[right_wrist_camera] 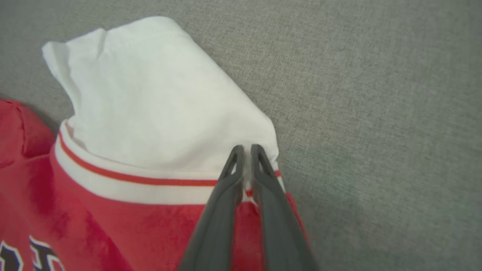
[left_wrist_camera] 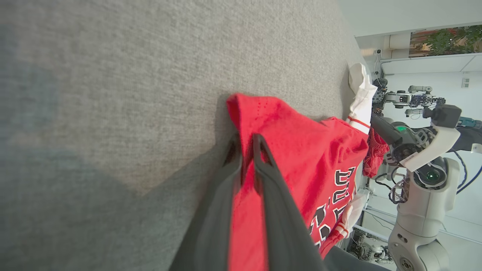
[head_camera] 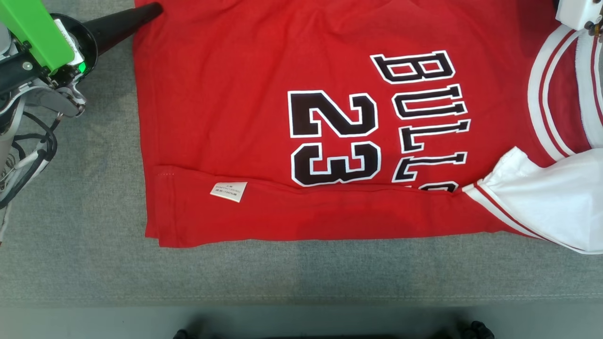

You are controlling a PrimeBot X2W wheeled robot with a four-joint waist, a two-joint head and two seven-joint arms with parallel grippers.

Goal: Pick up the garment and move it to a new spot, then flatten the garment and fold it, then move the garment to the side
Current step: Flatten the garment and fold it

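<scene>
Garment [head_camera: 226, 117], bright red soft jersey, on grey desk [head_camera: 70, 245].
Left end effector [left_wrist_camera: 246, 140] grips its hem; right end effector [right_wrist_camera: 244, 148], its sleeve trim.

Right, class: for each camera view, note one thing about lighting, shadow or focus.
Head view: even light, print on the garment crisp, bottom strip blurred. Left wrist view: a broad shadow lies on the grey surface beside the left gripper. Right wrist view: soft overall; the right gripper blurs toward the bottom edge; faint sheen on red cloth.
</scene>
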